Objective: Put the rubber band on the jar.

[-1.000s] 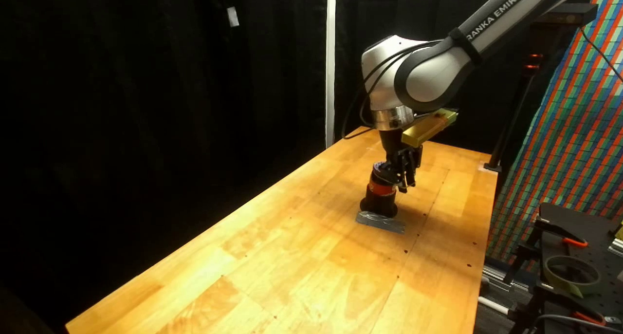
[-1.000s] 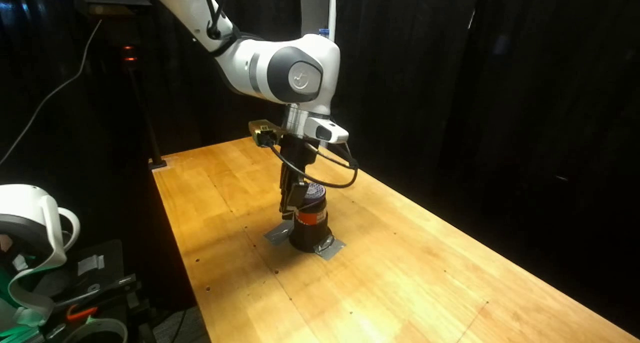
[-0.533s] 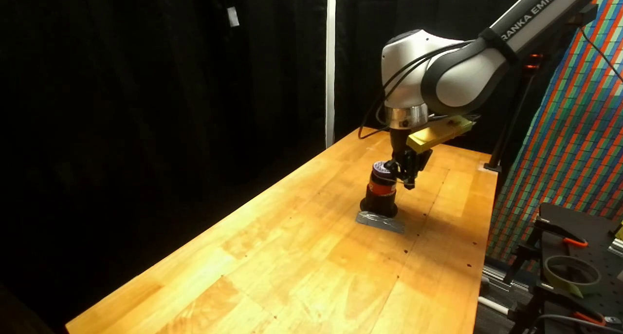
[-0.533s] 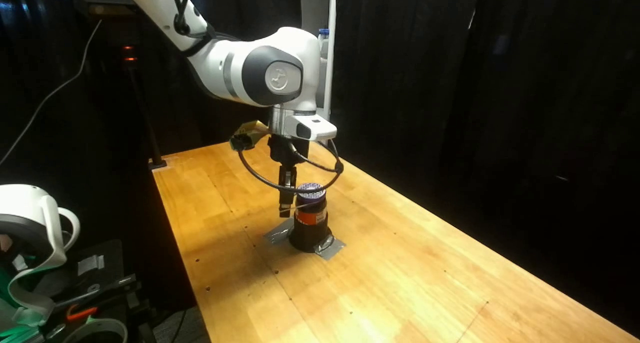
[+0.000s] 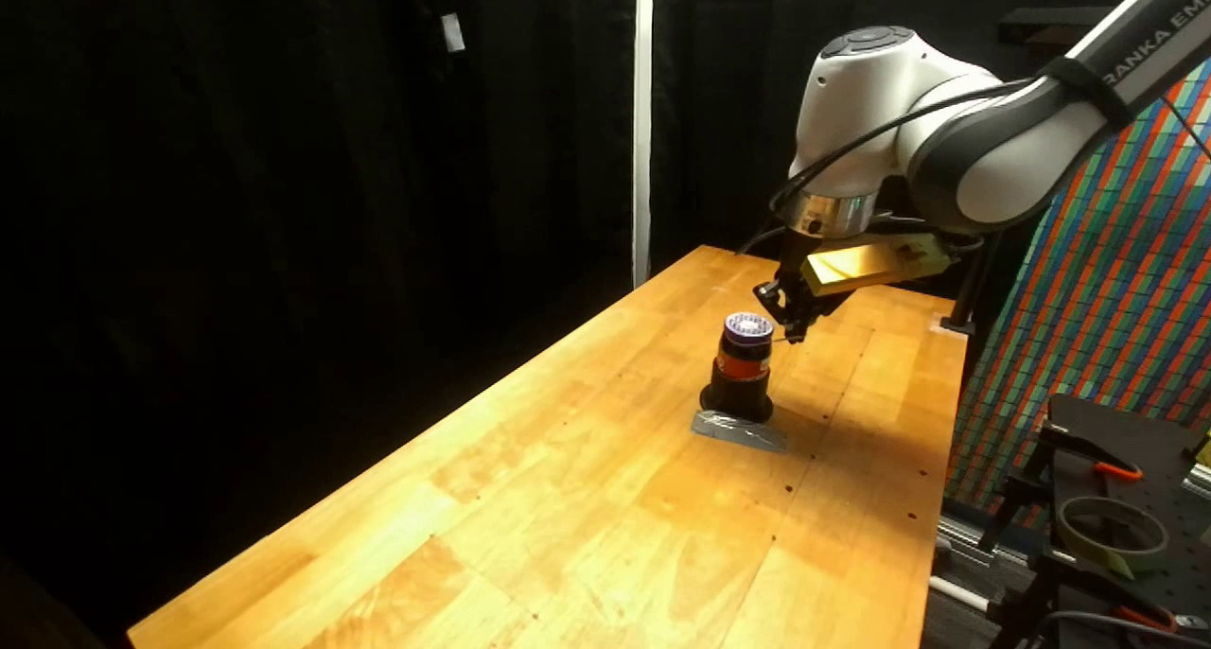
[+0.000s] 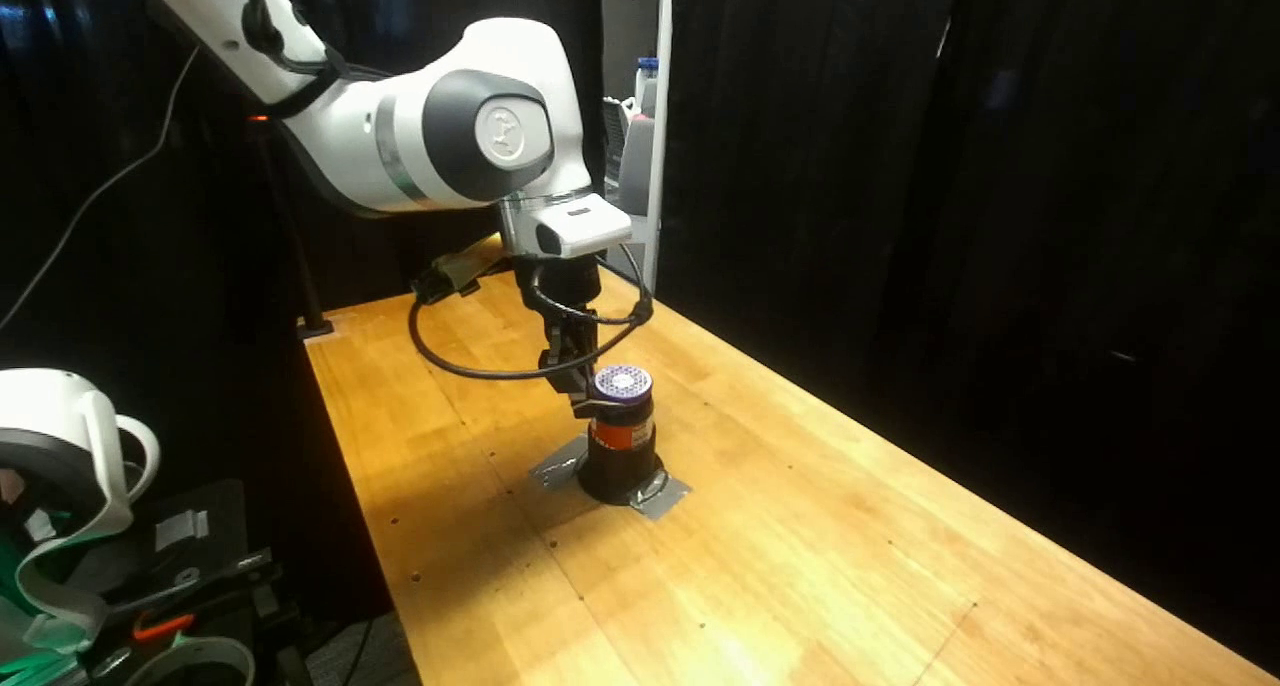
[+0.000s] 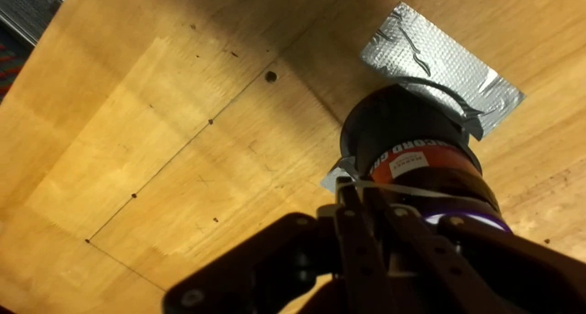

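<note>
Together at the tips, the fingers of my black two-finger gripper [image 7: 359, 189] pinch a thin, pale rubber band [image 7: 416, 191] just beside a short, dark cylindrical jar [image 6: 623, 434] with an orange-red label and a pale, patterned, purple-rimmed top. The jar stands upright in a round black base [image 6: 612, 478] on a long honey-coloured wooden tabletop [image 5: 605, 535], with pieces of silver tape [image 7: 446, 64] running from the base onto the wood. In the wrist view, the rubber band runs from my fingertips across the jar's dark upper side, between label and purple rim; whether it passes round the far side, I cannot tell. In an exterior view, a narrow gap shows between my fingertips and the jar, bridged by the band. Above, my white-and-grey arm [image 5: 856, 119] bears a shiny yellow box [image 5: 875, 263] near the wrist, and a black cable [image 6: 500, 374] loops past the gripper. Black curtains [image 5: 331, 204] hang behind the tabletop in both exterior views, with a multicoloured checked sheet [image 5: 1088, 289] beyond its edge in an exterior view
</note>
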`<action>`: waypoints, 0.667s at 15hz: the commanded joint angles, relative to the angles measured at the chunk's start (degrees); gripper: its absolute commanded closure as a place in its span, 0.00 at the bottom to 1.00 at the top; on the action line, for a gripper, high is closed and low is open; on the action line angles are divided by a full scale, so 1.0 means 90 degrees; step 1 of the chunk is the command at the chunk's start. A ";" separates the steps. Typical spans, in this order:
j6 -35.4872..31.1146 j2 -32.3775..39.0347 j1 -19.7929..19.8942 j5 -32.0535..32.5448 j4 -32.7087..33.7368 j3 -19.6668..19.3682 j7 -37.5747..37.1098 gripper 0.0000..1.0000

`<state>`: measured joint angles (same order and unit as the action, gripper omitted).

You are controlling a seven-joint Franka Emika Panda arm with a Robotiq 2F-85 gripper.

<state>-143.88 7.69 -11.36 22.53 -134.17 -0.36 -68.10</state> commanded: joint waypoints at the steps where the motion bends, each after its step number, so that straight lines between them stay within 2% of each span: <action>1: -0.0386 -0.0514 -0.0012 0.0805 -0.0501 0.0020 -0.1218 0.89; 8: -0.0958 -0.0487 0.0030 0.1981 -0.0674 0.0211 -0.3032 0.90; 10: -0.1077 -0.0426 -0.0077 0.2417 -0.0672 0.0097 -0.3659 0.89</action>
<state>-151.26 5.11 -11.38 39.38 -138.72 1.09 -93.57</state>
